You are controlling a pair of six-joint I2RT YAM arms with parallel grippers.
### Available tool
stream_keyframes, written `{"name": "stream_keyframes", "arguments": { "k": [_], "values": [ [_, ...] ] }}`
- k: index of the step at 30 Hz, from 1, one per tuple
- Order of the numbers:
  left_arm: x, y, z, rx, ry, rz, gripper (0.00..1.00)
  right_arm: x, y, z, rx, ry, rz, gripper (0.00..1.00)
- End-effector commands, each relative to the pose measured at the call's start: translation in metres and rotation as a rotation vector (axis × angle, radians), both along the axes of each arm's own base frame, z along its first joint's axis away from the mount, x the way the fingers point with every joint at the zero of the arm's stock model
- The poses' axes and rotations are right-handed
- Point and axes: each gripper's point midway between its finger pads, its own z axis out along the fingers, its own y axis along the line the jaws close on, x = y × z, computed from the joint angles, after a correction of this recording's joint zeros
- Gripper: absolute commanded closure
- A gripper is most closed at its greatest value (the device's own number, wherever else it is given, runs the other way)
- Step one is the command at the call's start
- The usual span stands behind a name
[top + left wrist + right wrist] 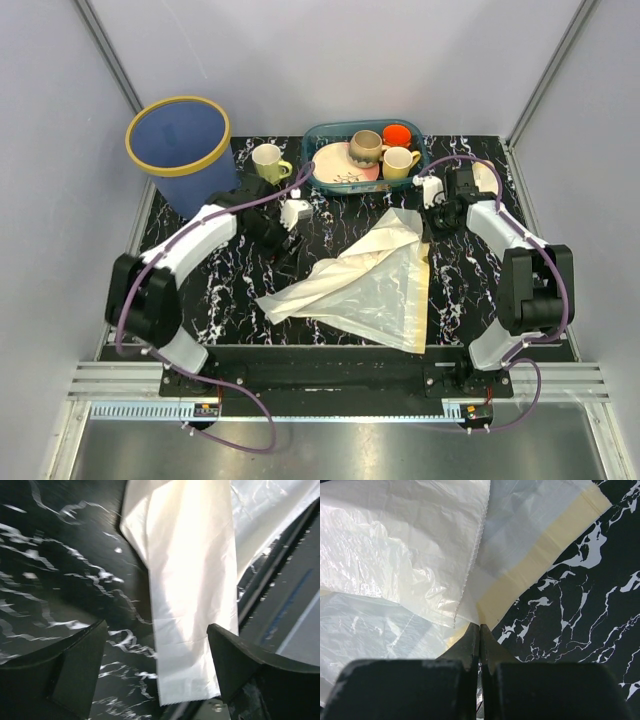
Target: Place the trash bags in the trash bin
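Observation:
The trash bags [370, 285] lie spread over the middle of the black marbled table as cream-white translucent film. A folded white strip of bag [190, 580] runs beneath my left gripper [156, 640], whose fingers stand wide apart on either side of its end without touching it. In the top view the left gripper [283, 250] hovers at the bags' far left tip. My right gripper [480, 626] is shut, pinching a bag [410, 565] at its edge beside a yellow band. In the top view the right gripper [432, 215] is at the bags' far right corner. The blue trash bin [180, 150] with a yellow rim stands at the far left.
A teal basket [322, 135] at the back holds a plate and several mugs. A pale yellow-green mug [268, 162] stands on the table between bin and basket. The bags reach close to the table's near edge [330, 348].

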Motion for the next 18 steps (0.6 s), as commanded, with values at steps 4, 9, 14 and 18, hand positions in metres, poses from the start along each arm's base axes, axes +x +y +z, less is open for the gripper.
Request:
{"name": "stream_keyframes", "arguments": {
  "k": [4,9,14,18],
  "values": [
    [-0.031,-0.021,-0.028,-0.068,0.445,0.151,0.15,0.006,0.010,0.020,0.027,-0.086,0.057,1.00],
    [-0.039,-0.026,-0.052,-0.056,0.567,0.200,0.14,0.003,0.010,0.017,0.024,-0.082,0.067,1.00],
    [-0.039,-0.024,-0.070,-0.016,0.591,0.222,0.16,0.003,0.009,0.017,0.019,-0.082,0.068,1.00],
    [-0.037,-0.026,-0.069,-0.027,0.576,0.220,0.47,0.002,0.007,0.013,0.005,-0.077,0.069,1.00]
  ]
}}
